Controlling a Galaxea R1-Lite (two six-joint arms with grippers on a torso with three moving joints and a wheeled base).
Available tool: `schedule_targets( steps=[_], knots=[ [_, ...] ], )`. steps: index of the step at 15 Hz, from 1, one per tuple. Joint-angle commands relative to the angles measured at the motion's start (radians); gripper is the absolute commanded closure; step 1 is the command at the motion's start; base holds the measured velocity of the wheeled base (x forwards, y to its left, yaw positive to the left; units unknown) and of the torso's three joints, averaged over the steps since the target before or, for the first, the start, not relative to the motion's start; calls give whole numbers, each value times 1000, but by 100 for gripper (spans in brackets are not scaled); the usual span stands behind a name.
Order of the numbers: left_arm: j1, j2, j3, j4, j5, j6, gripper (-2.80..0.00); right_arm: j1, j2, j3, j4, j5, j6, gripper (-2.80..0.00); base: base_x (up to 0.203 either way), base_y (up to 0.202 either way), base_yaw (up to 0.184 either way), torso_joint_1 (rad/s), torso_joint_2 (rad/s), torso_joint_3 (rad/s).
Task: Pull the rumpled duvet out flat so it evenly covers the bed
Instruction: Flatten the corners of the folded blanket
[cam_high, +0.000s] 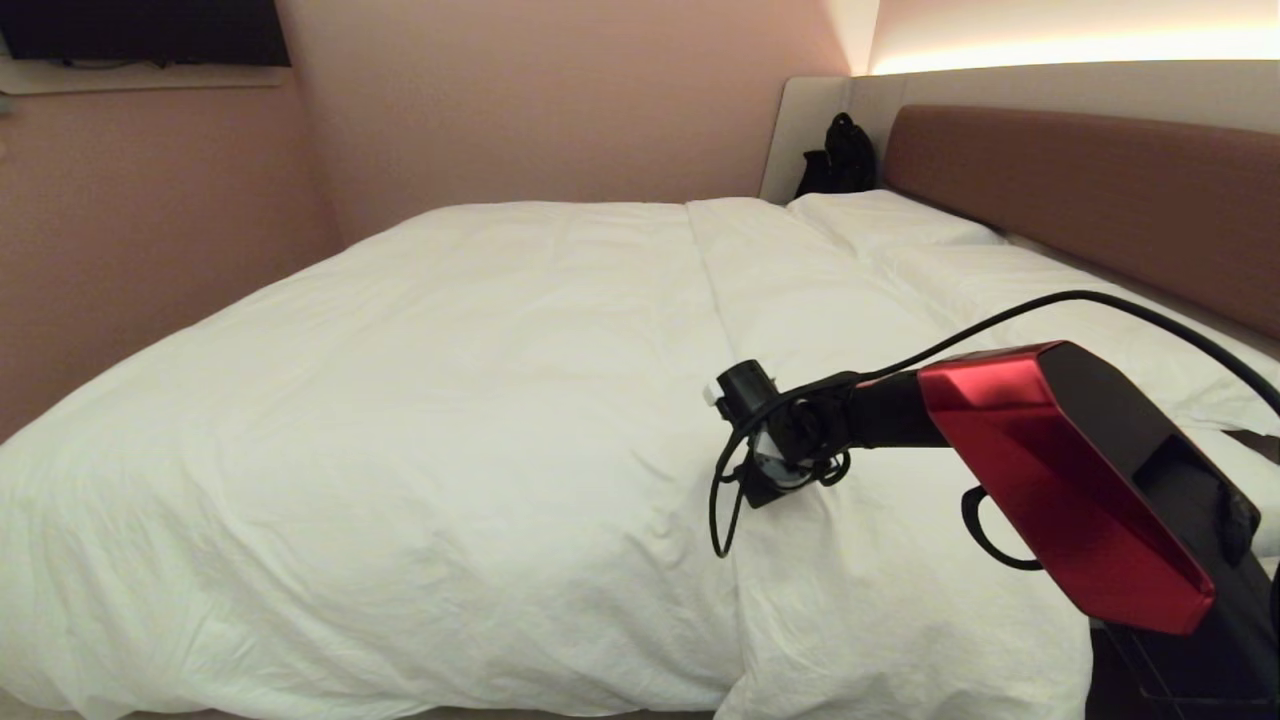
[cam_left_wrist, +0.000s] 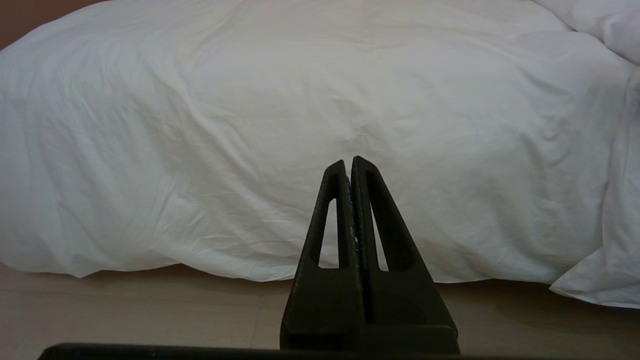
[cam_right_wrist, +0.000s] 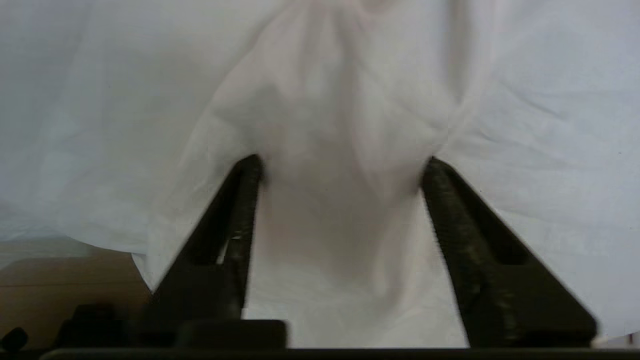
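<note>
The duvet (cam_high: 450, 400) is a thick, puffy white quilt spread across the bed (cam_high: 1100, 190), its cotton surface soft and finely creased, with a long seam-like fold running from the near edge toward the pillows (cam_high: 900, 225). It drapes over the near side, and in the left wrist view its hem (cam_left_wrist: 200, 267) hangs just above the pale wood-look floor (cam_left_wrist: 150, 310). The padded reddish-brown headboard sits in a smooth beige panel, with a black bag (cam_high: 840, 155) in the corner. The right gripper (cam_right_wrist: 340, 170) is at the duvet's near edge, its ridged black jaws spread on either side of a bunched ridge of fabric that fills the gap between them. The left gripper (cam_left_wrist: 350, 162) hangs low beside the bed, jaws pressed together on nothing.
</note>
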Motion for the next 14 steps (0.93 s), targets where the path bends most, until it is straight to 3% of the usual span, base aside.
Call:
schedule_targets(
  steps=[1,12,14],
  knots=[
    [0,0,-1,0,0,0,0,0,-4,-1,3,-2,0,0,0,0,0,0,0,0],
    [0,0,-1,0,0,0,0,-1,-21,5,22,5,2,0,0,0,0,0,0,0],
    [0,0,-1,0,0,0,0,-1,-40,5,60,65,18,0,0,0,0,0,0,0]
  ],
)
